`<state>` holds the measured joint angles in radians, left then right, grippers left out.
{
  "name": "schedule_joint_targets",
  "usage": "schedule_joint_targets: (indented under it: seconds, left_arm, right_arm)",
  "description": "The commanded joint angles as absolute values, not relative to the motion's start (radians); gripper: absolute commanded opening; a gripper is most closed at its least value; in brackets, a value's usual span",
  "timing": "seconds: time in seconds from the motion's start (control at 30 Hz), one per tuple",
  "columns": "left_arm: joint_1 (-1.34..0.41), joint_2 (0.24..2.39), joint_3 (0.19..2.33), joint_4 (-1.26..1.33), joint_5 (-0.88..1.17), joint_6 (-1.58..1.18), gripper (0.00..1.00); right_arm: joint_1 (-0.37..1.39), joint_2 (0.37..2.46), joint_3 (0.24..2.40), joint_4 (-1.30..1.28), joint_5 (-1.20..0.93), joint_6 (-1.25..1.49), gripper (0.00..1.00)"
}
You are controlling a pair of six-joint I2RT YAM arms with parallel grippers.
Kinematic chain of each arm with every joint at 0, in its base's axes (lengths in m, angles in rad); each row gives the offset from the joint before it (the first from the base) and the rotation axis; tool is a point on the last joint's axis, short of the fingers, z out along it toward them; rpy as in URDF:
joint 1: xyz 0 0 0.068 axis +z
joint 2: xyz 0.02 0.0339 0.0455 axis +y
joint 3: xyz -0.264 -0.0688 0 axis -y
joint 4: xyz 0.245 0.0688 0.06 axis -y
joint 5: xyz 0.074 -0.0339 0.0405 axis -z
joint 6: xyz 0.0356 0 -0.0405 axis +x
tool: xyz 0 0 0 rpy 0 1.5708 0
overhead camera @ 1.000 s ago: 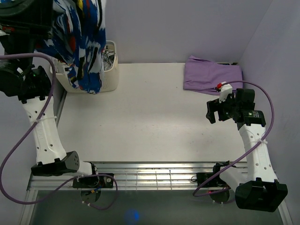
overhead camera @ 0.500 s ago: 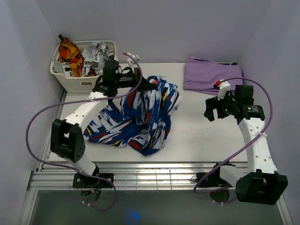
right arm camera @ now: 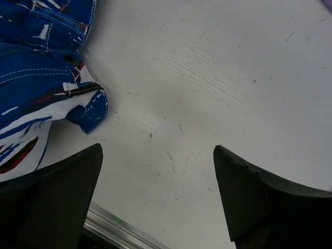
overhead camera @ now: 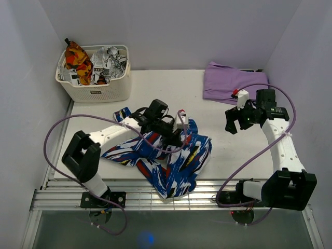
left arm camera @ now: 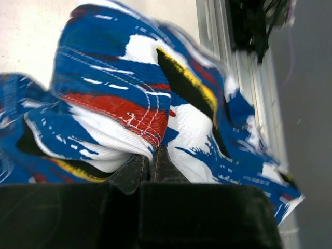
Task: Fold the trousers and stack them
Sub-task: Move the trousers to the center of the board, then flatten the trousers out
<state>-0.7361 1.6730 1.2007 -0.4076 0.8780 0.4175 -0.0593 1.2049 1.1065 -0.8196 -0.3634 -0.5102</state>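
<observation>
Woven white plastic: the basket (overhead camera: 93,92), far-left corner of the bench (overhead camera: 155,85), holds orange-red and black-and-white printed clothes. Left of centre, toward the near edge: the trousers (overhead camera: 171,161), a crumpled blue heap whose near tip lies over the edge rail; my left gripper (overhead camera: 178,134) sits on top of it, and the wrist view shows its fingers (left arm camera: 132,174) pressed together on a seamed fold. Right of centre: my right gripper (overhead camera: 234,120), jaws spread wide, holding nothing, over bare bench near the heap's right edge. Far-right corner: a lilac garment (overhead camera: 233,83), lying flat. Risk, as I judge it: hauling from this single pinch could drag the heap off the near edge; it could also tighten the bunching, since no leg is yet laid out.
</observation>
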Motion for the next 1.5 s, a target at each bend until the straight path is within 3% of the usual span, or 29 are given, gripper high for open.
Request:
schedule_joint_targets:
  seconds: [0.0,0.17,0.3,0.5,0.53,0.57,0.63,0.67,0.83,1.03,1.13,1.17,1.2,1.47]
  left_arm:
    - [-0.726,1.443,1.089,-0.449,0.788,0.733,0.00]
    - [-0.723,1.401,0.981,-0.815,0.663,1.084,0.00]
    - [-0.724,1.324,0.867,-0.819,0.623,1.112,0.01]
    - [-0.726,1.322,0.822,-0.813,0.557,1.088,0.23]
    - [-0.726,1.324,0.824,-0.816,0.549,1.082,0.33]
    - [-0.726,1.319,0.828,-0.816,0.537,1.074,0.49]
    - [-0.724,1.305,0.844,-0.810,0.534,1.036,0.62]
    - [-0.726,1.289,0.851,-0.802,0.532,1.017,0.80]
    - [-0.709,1.206,0.911,-0.740,0.505,0.846,0.81]
    - [-0.490,1.118,1.000,-0.681,0.619,0.595,0.82]
    - [-0.286,1.114,1.042,-0.716,0.673,0.546,0.81]
    - [-0.247,1.111,1.045,-0.715,0.679,0.535,0.81]
    - [-0.217,1.111,1.046,-0.713,0.678,0.510,0.81]
    - [0.069,1.297,1.094,-0.810,0.704,0.500,0.82]
  right_arm:
    - [-0.063,1.284,1.180,-0.891,-0.536,-0.554,0.94]
    - [-0.029,1.414,1.210,-0.873,-0.616,-0.497,0.98]
    - [0.036,1.489,1.223,-0.836,-0.635,-0.434,0.98]
    - [0.198,1.624,1.239,-0.743,-0.607,-0.292,1.00]
    - [0.212,1.658,1.246,-0.730,-0.612,-0.272,1.00]
    - [0.222,1.676,1.252,-0.717,-0.618,-0.252,1.00]
    - [0.250,1.712,1.269,-0.689,-0.664,-0.200,0.97]
    - [0.256,1.751,1.275,-0.684,-0.684,-0.186,0.95]
    - [0.311,1.845,1.282,-0.646,-0.811,-0.130,0.85]
    - [0.319,1.927,1.296,-0.551,-0.868,-0.063,0.64]
    - [0.318,1.945,1.345,-0.532,-0.879,-0.055,0.40]
    - [0.314,1.939,1.364,-0.531,-0.876,-0.057,0.20]
    - [0.301,1.927,1.368,-0.532,-0.871,-0.058,0.09]
    - [0.017,1.534,1.305,-0.649,-0.755,-0.211,0.08]
